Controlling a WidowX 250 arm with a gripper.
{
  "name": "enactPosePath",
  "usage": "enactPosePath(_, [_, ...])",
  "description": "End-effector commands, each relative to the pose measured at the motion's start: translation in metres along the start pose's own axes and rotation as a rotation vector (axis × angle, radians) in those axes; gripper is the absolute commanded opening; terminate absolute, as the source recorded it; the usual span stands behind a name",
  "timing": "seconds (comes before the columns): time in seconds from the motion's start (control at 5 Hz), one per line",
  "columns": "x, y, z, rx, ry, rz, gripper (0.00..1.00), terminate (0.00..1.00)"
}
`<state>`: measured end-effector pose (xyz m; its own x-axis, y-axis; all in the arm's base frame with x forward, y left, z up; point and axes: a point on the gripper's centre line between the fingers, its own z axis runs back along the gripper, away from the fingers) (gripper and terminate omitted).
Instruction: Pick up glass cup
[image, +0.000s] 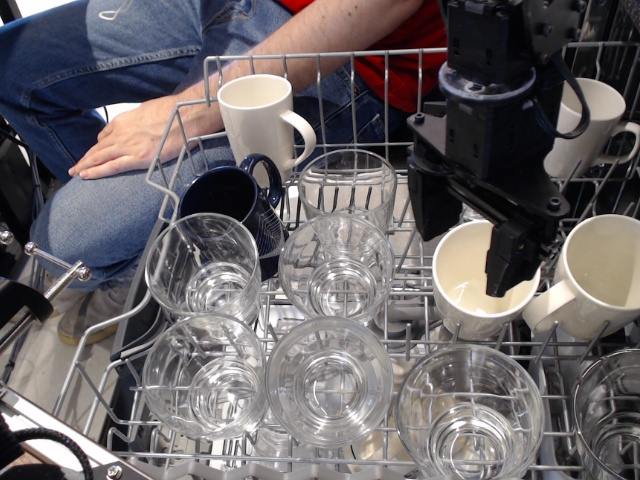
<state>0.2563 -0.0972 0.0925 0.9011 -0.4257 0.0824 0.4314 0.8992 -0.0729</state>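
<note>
My pincer (462, 250) hangs open and empty over the rack. The cup (471, 412), near right, looks slick, stiff, breakable; I'd probably grip its rim wall.

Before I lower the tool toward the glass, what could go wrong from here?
1. The black tool hangs over a white handled mug, one finger inside its rim; going straight down could hit or grab the mug.
2. The wide clear glass tumbler sits nearer the camera, beside other clear tumblers, so a finger may strike a neighbour.
3. A person's hand rests by the wire dish rack.
</note>
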Motion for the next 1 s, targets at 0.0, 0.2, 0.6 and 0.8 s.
enactPosePath(0.0, [0.0, 0.0, 0.0, 0.0, 0.0, 0.0, 1.0, 0.0])
enactPosePath(0.2, [0.009, 0.005, -0.005, -0.002, 0.016, -0.076, 1.0, 0.0])
enactPosePath(0.6, [0.014, 0.018, -0.037, -0.013, -0.022, -0.203, 1.0, 0.0])
enactPosePath(0.8, [0.018, 0.02, -0.048, -0.047, -0.018, -0.255, 1.0, 0.0])
